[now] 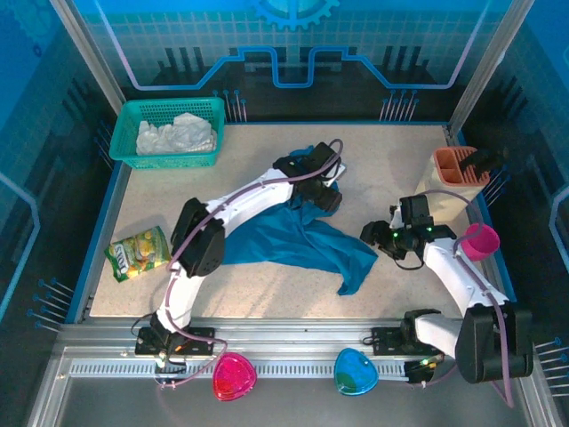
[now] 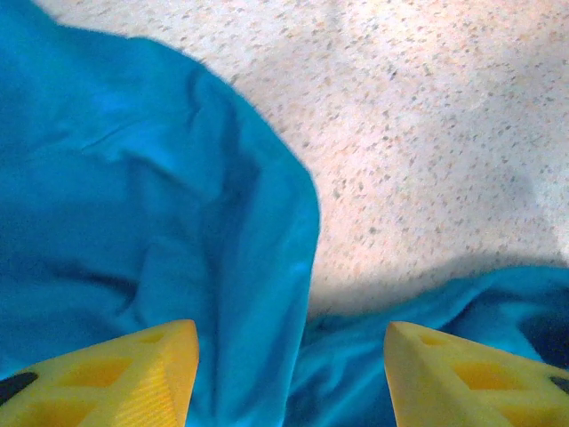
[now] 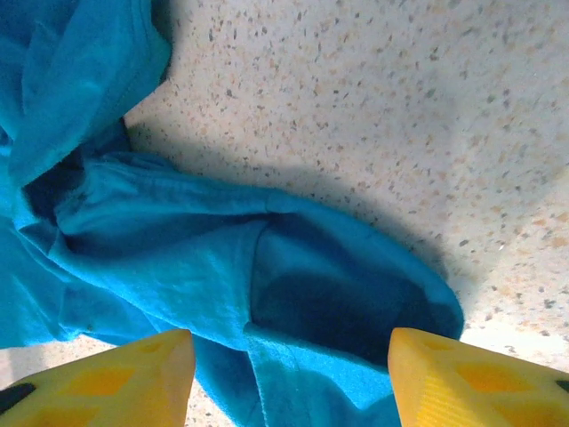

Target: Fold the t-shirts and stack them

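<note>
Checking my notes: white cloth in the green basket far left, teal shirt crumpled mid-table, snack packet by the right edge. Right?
No: the top external view shows the snack packet by the left edge. The white cloth is in the green basket, the teal shirt crumpled mid-table.

Tabletop [image 1: 391,169], overhead view: crumpled t-shirt [image 1: 293,240] at centre; basket [image 1: 169,162] at 11 o'clock, holding a second t-shirt [image 1: 178,135]; snack packet [image 1: 138,252] at 8 o'clock; holder [image 1: 462,166] at 2 o'clock. Left tool [image 1: 327,197] over the crumpled t-shirt's 12 o'clock edge; right tool [image 1: 372,234] just beside its 3 o'clock edge.
</note>
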You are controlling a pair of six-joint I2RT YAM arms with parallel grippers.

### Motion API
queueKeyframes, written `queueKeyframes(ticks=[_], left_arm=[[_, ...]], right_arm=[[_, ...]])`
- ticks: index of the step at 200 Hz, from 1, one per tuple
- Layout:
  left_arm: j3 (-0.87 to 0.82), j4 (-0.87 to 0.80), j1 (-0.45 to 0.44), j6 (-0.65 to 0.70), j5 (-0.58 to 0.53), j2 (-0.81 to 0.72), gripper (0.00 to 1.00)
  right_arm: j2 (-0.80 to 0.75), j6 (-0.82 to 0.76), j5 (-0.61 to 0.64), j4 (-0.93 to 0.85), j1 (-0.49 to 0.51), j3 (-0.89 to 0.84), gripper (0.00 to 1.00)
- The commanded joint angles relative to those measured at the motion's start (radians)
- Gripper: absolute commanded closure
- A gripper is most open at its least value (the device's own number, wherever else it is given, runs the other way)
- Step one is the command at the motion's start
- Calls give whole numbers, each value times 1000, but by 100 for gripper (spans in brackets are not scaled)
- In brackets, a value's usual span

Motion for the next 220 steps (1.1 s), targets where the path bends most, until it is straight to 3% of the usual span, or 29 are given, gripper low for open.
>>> queueKeyframes(ticks=[1, 54, 116, 133, 165, 182, 210, 220], left_arm=[[106, -55, 3, 69, 79, 83, 40], [277, -130, -9, 97, 21, 276, 26], [291, -92, -8, 42, -167, 358, 29], [280, -72, -7, 14, -207, 357, 42], [237, -18, -9, -38, -266, 300, 89], [204, 13, -9, -56, -289, 247, 100], [169, 45, -8, -67, -307, 151, 100], [161, 57, -9, -67, -313, 119, 100]], right_arm=[[3, 50, -58, 50, -14, -30, 40], [13, 62, 25, 48, -10, -69, 36], [90, 107, 126, 58, 134, -51, 36], [107, 121, 155, 55, 178, -46, 36], [114, 129, 216, 27, 226, -33, 39], [116, 128, 245, 16, 232, -29, 54], [93, 121, 305, -25, 236, -19, 100], [76, 114, 327, -48, 236, -14, 100]])
